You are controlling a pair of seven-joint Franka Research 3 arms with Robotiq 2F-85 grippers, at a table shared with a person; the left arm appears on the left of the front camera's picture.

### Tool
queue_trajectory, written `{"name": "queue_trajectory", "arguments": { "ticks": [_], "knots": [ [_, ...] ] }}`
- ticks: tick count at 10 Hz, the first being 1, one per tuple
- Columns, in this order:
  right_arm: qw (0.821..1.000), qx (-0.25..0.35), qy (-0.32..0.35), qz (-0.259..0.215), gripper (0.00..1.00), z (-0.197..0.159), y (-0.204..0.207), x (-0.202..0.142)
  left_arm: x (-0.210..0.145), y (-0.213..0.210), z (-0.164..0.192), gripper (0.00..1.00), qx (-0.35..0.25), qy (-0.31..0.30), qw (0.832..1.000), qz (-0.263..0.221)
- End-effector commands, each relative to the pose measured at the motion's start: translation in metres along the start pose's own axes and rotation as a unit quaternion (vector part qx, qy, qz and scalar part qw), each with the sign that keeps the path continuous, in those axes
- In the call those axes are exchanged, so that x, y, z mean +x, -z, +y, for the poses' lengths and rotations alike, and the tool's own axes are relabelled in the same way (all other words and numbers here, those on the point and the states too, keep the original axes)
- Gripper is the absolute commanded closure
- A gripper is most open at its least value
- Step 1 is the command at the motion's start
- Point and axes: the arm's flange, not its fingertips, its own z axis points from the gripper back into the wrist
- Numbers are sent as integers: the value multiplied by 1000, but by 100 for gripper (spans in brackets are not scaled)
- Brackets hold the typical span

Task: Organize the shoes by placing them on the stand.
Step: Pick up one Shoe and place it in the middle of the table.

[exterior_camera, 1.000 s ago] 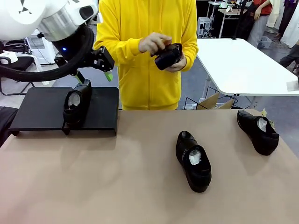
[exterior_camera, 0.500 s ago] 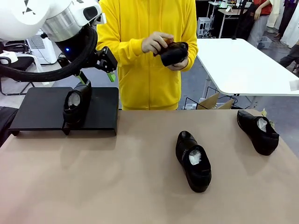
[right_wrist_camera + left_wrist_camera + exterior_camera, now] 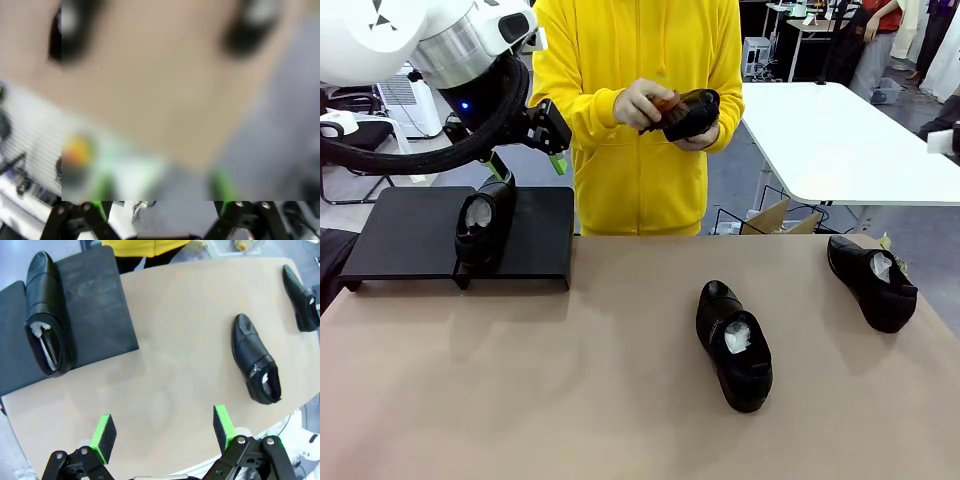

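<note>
One black shoe [image 3: 483,222] stands on the right part of the black stand [image 3: 400,235], its paper-stuffed opening towards me. My left gripper [image 3: 525,158] hangs open high above the table, nearer me than the shoe and to its right, holding nothing. In the left wrist view the gripper [image 3: 163,432] is open with green pads [image 3: 103,437] wide apart, far above the shoe on the stand [image 3: 46,342]. A second shoe [image 3: 733,345] lies mid-table and a third shoe [image 3: 871,281] at the right. The person holds a fourth shoe [image 3: 692,113] at chest height. My right gripper [image 3: 162,190] shows blurred, pads wide apart.
The person in a yellow hoodie [image 3: 630,60] stands at the far edge and rubs the held shoe with a small brown brush [image 3: 663,101]. The left half of the stand [image 3: 95,315] is bare. A white table [image 3: 840,140] stands behind at the right.
My left gripper held still. The person's hands turned the held shoe and moved the brush over it. The shoes on the table stayed put.
</note>
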Motion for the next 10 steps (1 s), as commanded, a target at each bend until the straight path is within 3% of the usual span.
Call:
{"name": "queue_trajectory", "arguments": {
  "ticks": [1, 2, 4, 7, 10],
  "knots": [
    [998, 9, 18, -59, 0, -42, 37, 40, 0, -2, 3, 0, -5, 3, 1000, -1],
    [997, 41, 11, -70, 0, -60, 53, 59, 0, -2, 3, 0, -5, 3, 1000, -1],
    [994, 31, 51, -95, 0, -82, 78, 96, 0, -2, 3, 0, -5, 3, 1000, -1],
    [994, -3, 94, -63, 0, -105, 116, 141, 0, -2, 3, 0, -5, 3, 1000, -1],
    [993, -3, 113, -39, 0, -108, 145, 157, 0, -2, 3, 0, -5, 3, 1000, -1]
  ]
}}
